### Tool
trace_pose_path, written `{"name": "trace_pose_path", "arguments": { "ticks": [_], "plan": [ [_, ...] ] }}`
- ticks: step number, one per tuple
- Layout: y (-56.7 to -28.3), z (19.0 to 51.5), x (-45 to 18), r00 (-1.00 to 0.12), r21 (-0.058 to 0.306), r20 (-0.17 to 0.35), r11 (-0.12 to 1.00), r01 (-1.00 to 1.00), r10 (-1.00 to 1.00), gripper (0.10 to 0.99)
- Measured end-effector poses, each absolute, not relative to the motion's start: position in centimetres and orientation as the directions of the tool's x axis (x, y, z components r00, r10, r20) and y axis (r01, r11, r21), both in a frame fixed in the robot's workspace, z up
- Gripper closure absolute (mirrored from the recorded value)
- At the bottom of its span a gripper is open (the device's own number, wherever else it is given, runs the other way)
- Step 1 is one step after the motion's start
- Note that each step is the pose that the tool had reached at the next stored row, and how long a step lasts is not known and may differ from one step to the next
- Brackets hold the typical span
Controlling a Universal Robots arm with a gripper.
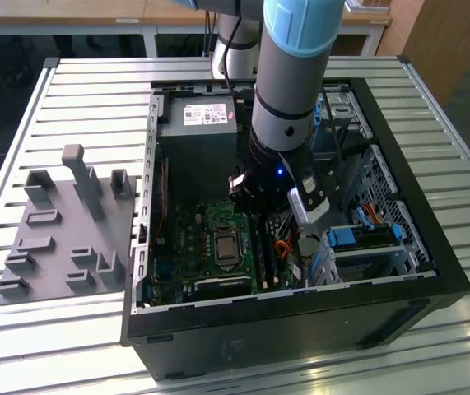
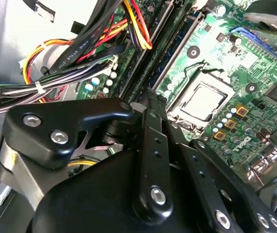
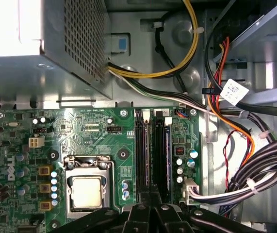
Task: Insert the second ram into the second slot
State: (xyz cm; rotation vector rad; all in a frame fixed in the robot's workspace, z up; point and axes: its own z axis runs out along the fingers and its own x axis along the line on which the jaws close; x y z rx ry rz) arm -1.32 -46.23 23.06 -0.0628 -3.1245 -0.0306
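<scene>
The ram [image 3: 167, 158] is a long, thin blue board seated on edge in the motherboard [image 3: 80, 128] slots, beside the CPU socket [image 3: 86, 189]. The open PC case [image 1: 432, 271] lies on a slatted metal bench [image 1: 78, 82] with a grey fixture [image 1: 62, 239] at the exterior view's left. The tool [image 3: 150, 194] hangs directly over the slots, its fingers narrowed together; whether it grips the ram cannot be told.
</scene>
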Motion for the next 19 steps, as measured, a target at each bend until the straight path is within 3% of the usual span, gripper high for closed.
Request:
{"name": "trace_pose_path", "arguments": {
  "ticks": [19],
  "plan": [
    [-46.3, 21.7, -1.2, -0.999, 0.020, 0.017, 0.999, 0.040, 0.040, 0.980]
  ]
}}
